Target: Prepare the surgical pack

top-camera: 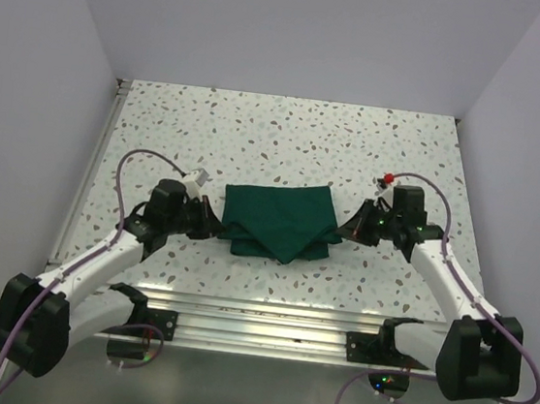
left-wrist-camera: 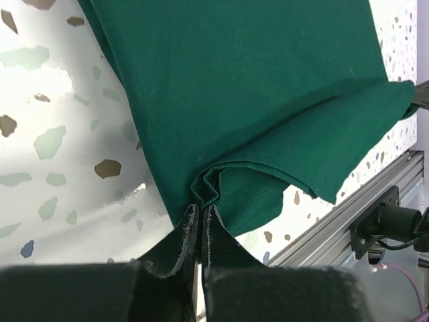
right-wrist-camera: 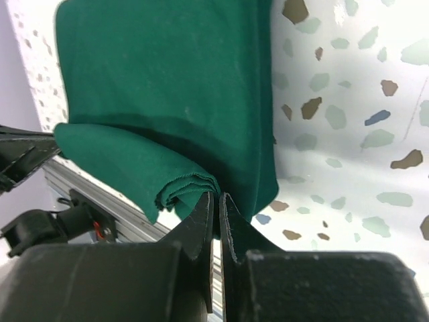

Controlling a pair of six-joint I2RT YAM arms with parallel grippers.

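Observation:
The surgical pack (top-camera: 281, 219) is a dark green fabric bundle folded on the speckled table between both arms. My left gripper (top-camera: 215, 223) pinches its left edge; in the left wrist view the jaws are shut on bunched cloth folds (left-wrist-camera: 213, 191), with the left gripper (left-wrist-camera: 202, 209) just below them. My right gripper (top-camera: 343, 232) holds the bundle's right edge; in the right wrist view the right gripper (right-wrist-camera: 216, 198) is shut on layered hems of the pack (right-wrist-camera: 167, 100). A folded flap drapes toward the near edge.
A metal rail (top-camera: 267, 314) runs along the table's near edge, also visible as the rail (left-wrist-camera: 348, 215) in the left wrist view. White walls enclose the table (top-camera: 287, 136) on the left, back and right.

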